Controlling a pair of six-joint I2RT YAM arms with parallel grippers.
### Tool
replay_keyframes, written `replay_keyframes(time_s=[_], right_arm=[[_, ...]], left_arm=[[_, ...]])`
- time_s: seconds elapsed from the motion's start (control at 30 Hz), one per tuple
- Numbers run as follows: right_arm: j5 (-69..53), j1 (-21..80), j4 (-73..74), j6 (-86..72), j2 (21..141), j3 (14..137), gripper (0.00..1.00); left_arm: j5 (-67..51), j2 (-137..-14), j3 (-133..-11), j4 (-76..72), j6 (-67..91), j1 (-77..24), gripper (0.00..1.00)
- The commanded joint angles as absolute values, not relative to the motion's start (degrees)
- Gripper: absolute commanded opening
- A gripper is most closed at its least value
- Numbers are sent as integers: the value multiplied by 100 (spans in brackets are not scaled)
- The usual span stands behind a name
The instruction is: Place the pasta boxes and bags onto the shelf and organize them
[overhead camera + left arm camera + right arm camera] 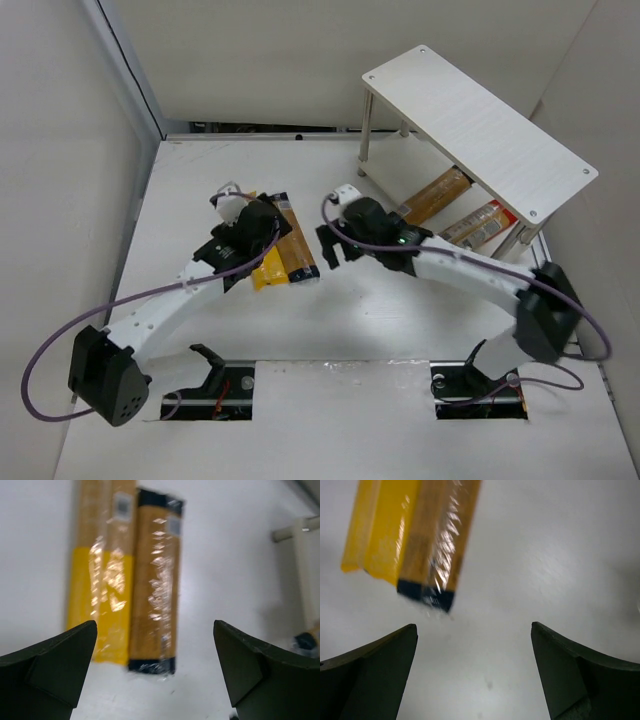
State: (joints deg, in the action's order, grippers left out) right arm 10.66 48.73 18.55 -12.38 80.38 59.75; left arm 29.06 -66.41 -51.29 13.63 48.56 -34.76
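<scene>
A bright yellow bag [266,270] and an orange-brown pack with dark blue bands [295,245] lie side by side on the table's middle. My left gripper [268,228] hovers over them, open and empty. In the left wrist view [155,630] the yellow bag [100,585] and the orange-brown pack [157,580] lie ahead between the jaws. My right gripper [328,250] is open and empty just right of the packs. The right wrist view [474,630] shows both pack ends, yellow [377,530] and orange-brown [440,535], up left. The white shelf [480,125] stands at the back right, its top bare.
Under the shelf lie another orange-brown pack [435,195] and a slimmer reddish pack [480,225]. A thin shelf leg [366,135] stands near them and also shows in the left wrist view [300,527]. White walls close the left and back sides.
</scene>
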Motion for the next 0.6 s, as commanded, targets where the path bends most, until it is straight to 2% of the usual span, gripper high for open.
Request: replay_keyframes(time_s=[0.0, 0.17, 0.3, 0.47, 0.57], right_arm=[[406, 4887, 923, -757, 9365, 7133, 99], [492, 5001, 1212, -685, 11640, 9372, 99], [729, 5001, 1563, -791, 12688, 10438, 99], [1185, 5001, 2310, -1080, 13472, 11275, 99], [1291, 5001, 2408, -1195, 13474, 11102, 99]], left_arm=[[3577, -6259, -4852, 3444, 6609, -3472, 100], [3367, -5513, -4676, 3673, 6775, -3472, 100], [3436, -4942, -4474, 3814, 6864, -3472, 100], [3498, -4475, -4421, 3814, 6548, -3472, 100], [3437, -4412, -4360, 3613, 6434, -3472, 100]])
